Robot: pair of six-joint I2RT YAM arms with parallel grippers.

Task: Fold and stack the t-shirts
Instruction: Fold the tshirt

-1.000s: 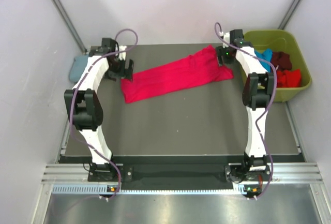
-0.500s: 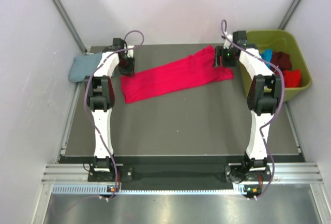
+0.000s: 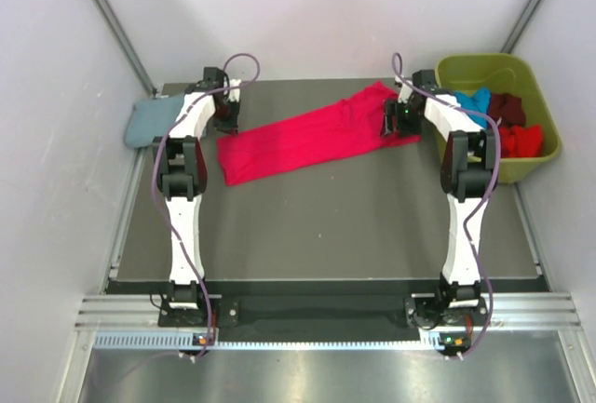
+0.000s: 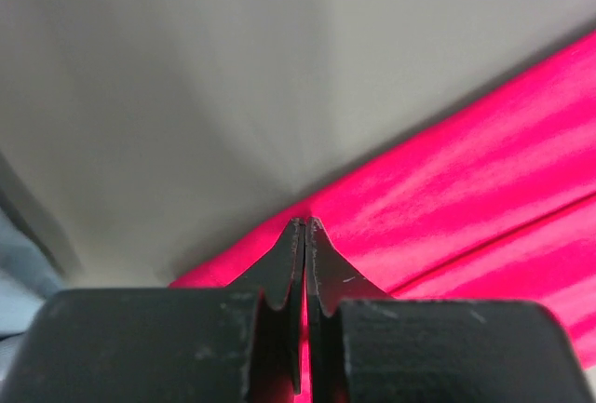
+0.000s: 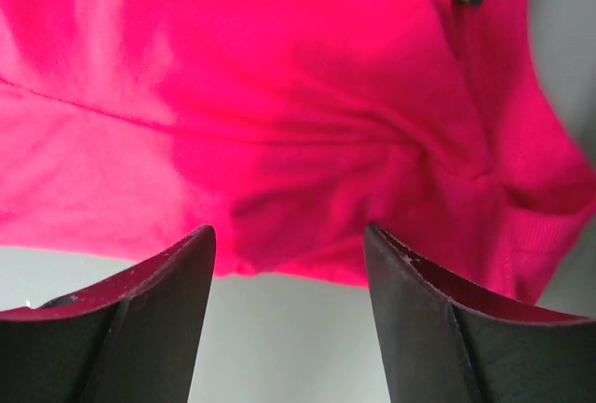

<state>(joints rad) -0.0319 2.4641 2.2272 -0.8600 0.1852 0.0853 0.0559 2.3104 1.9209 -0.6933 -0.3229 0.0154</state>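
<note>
**A:** So, the step in hand is taking hold of the long, rumpled, bright crimson cotton t-shirt [image 3: 317, 138]. It lies diagonally across the far half of the dark grey matte table [image 3: 326, 226]. The left gripper [image 4: 304, 226] sits at the shirt's left end with its jaws pressed tight together on the edge. Cannot tell whether cloth is caught.

**B:** And the right gripper [image 5: 287, 233]?

**A:** Jaws wide, poised over the near edge at the right end, nothing held. Advice: lower until the edge lies between the jaws, pinch firmly, then lift both ends level so the limp knit hangs flat.

**B:** Materials?

**A:** Soft creased jersey with stitched seams. The dusty blue-grey t-shirt [image 3: 144, 122] lies flat at the far left corner. The rigid olive-green plastic bin [image 3: 549, 147], at the right, holds more shirts, heaped.
</note>
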